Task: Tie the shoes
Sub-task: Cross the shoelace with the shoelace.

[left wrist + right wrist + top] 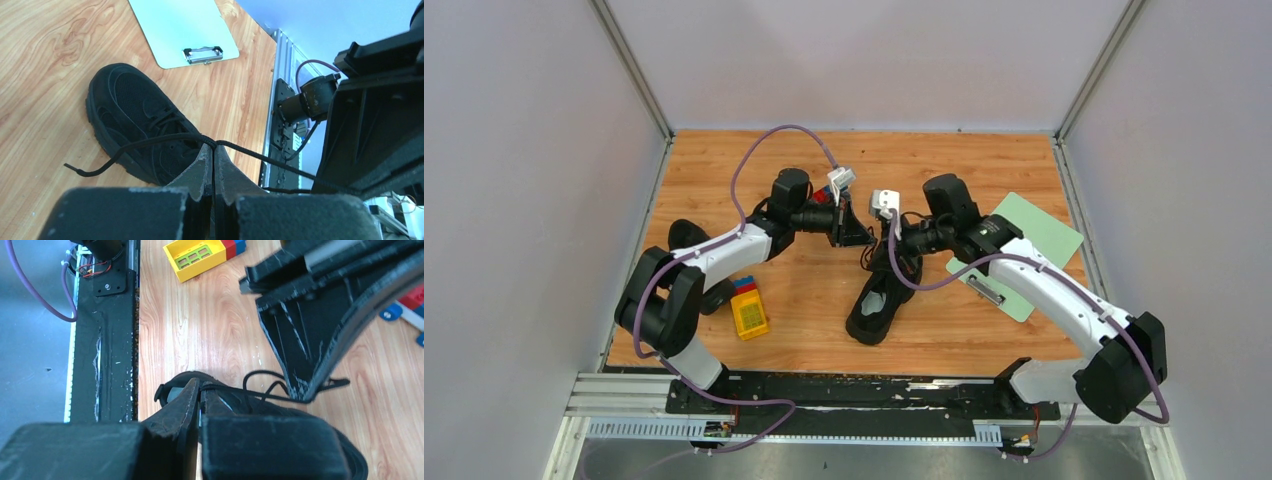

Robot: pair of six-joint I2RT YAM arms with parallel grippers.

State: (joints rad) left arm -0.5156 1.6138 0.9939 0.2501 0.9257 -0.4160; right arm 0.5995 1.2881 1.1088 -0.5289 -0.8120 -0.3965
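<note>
One black shoe (880, 302) lies mid-table, toe towards the far side; it also shows in the left wrist view (135, 110) and, below the fingers, in the right wrist view (270, 407). My left gripper (214, 146) is shut on a thin black lace (150, 141) and holds it taut above the shoe; in the top view it (867, 238) is just left of the shoe's toe. My right gripper (200, 386) is shut on a lace (250, 396) over the shoe's front half, close beside the left one (888, 243). The second shoe (688, 238) lies at the left, partly hidden by my left arm.
A pale green clipboard (1024, 245) lies right of the shoe, under my right arm, and shows in the left wrist view (182, 27). A yellow block with red and blue bricks (749, 312) sits front left. Grey walls close in the table on three sides.
</note>
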